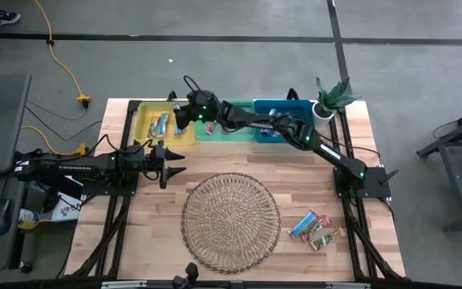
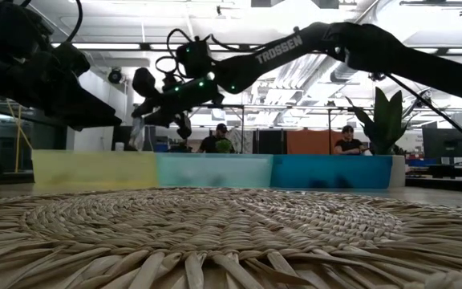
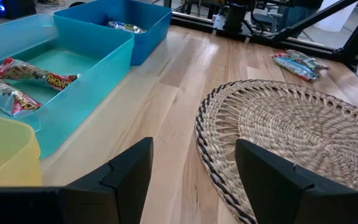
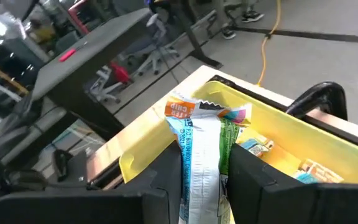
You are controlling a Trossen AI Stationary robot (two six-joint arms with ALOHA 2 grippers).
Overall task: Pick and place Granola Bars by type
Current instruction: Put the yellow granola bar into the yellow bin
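My right gripper [image 1: 180, 117] reaches across the table's far side and hangs over the yellow bin [image 1: 149, 128], shut on a silvery-blue granola bar [image 4: 199, 134]. More blue-wrapped bars [image 4: 253, 146] lie on the yellow bin's floor. Red-wrapped bars [image 3: 33, 73] lie in the green bin [image 1: 223, 132], and one bar [image 3: 125, 26] lies in the blue bin [image 1: 283, 120]. A few bars [image 1: 315, 229] rest flat on the table at the near right. My left gripper [image 1: 171, 164] waits open and empty at the table's left, beside the wicker tray [image 1: 231, 222]. My right gripper pinches the silvery-blue bar by its long sides [image 4: 191, 171] between its two fingers [image 4: 160, 180]. The bar lies along the fingers. Its crimped end with orange and green print [image 4: 207, 112] sticks out past the fingertips. It is lifted clear above the yellow bin.
The three bins stand side by side along the far edge, with a potted plant [image 1: 329, 100] at their right end. The round wicker tray fills the near middle of the table. Bare wood [image 3: 160, 106] lies between the tray and the bins. People sit in the room beyond [image 2: 219, 138].
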